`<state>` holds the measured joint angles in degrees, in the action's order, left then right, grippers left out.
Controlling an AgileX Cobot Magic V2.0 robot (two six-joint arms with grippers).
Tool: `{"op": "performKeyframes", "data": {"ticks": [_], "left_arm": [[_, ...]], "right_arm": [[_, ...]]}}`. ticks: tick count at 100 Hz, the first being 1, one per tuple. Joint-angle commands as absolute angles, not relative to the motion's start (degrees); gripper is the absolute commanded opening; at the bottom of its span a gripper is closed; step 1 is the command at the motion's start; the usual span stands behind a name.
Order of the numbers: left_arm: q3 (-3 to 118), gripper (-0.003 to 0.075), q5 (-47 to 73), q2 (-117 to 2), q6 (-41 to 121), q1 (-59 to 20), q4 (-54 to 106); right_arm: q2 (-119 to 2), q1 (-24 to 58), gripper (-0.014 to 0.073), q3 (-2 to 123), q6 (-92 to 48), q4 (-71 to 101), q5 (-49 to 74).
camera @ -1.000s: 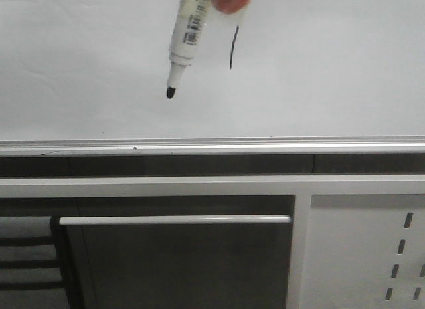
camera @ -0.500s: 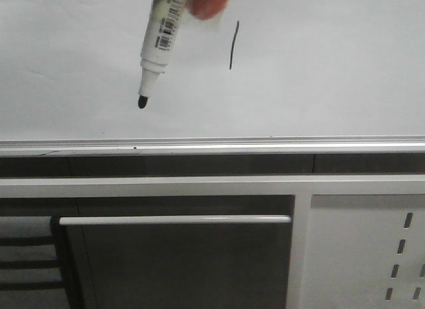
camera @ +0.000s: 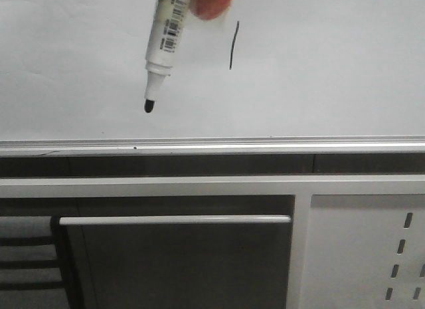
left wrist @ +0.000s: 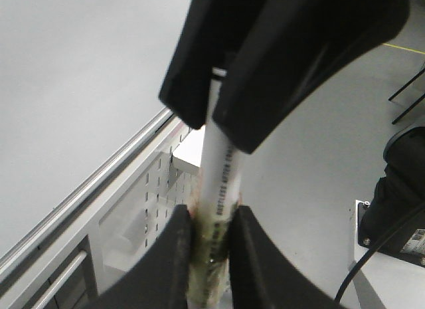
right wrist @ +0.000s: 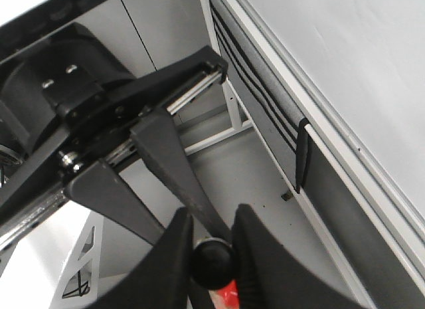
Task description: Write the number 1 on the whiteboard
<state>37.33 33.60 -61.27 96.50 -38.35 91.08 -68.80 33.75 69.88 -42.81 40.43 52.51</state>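
Hanging tip-down left of the number 1 (camera: pixel 233 46), a marker (camera: pixel 163 46) is clamped in the left gripper (left wrist: pixel 211 239). The stroke sits high on the whiteboard (camera: pixel 332 76). Right gripper (right wrist: pixel 211 256) pinches a black knob (right wrist: pixel 212 258) with a red part below.

The right tool (right wrist: pixel 211 256) has its two dark fingers (right wrist: pixel 171 266) closed on a round black knob (right wrist: pixel 212 258), with a bit of red (right wrist: pixel 229 295) just under it. Beside it runs the pale whiteboard (right wrist: pixel 358 63) with its silver rail (right wrist: pixel 312 119). A grey floor (right wrist: pixel 246 183) lies beyond
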Motion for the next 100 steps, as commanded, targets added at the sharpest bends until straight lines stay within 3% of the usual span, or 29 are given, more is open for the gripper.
{"op": "performKeyframes", "data": {"ticks": [1,10,17,53,73,100], "left_arm": [[39.36,-0.002,31.6,-60.54,95.55,-38.59,94.58],[39.36,-0.002,29.42,-60.16,95.55,-38.59,94.58],[39.36,-0.002,27.53,-59.43,95.55,-38.59,94.71],[39.99,-0.002,13.9,-55.3,102.76,-38.69,106.41],[43.82,-0.002,6.04,-59.45,103.14,-38.08,106.41],[50.45,-0.002,5.89,-66.92,103.14,-34.24,106.41]], "right_arm": [[-67.57,33.52,0.0213,71.95,-43.26,43.64,51.17],[-67.57,33.24,0.0379,71.95,-42.61,43.53,49.88],[-67.04,31.97,0.043,71.95,-42.61,43.39,49.48],[-59.88,16.92,0.0426,71.85,-38.83,43.41,50.31],[-57.59,16.22,0.0426,71.85,-38.83,42.67,50.8],[-57.59,16.22,0.0426,71.85,-38.79,42.67,51.64]]}}
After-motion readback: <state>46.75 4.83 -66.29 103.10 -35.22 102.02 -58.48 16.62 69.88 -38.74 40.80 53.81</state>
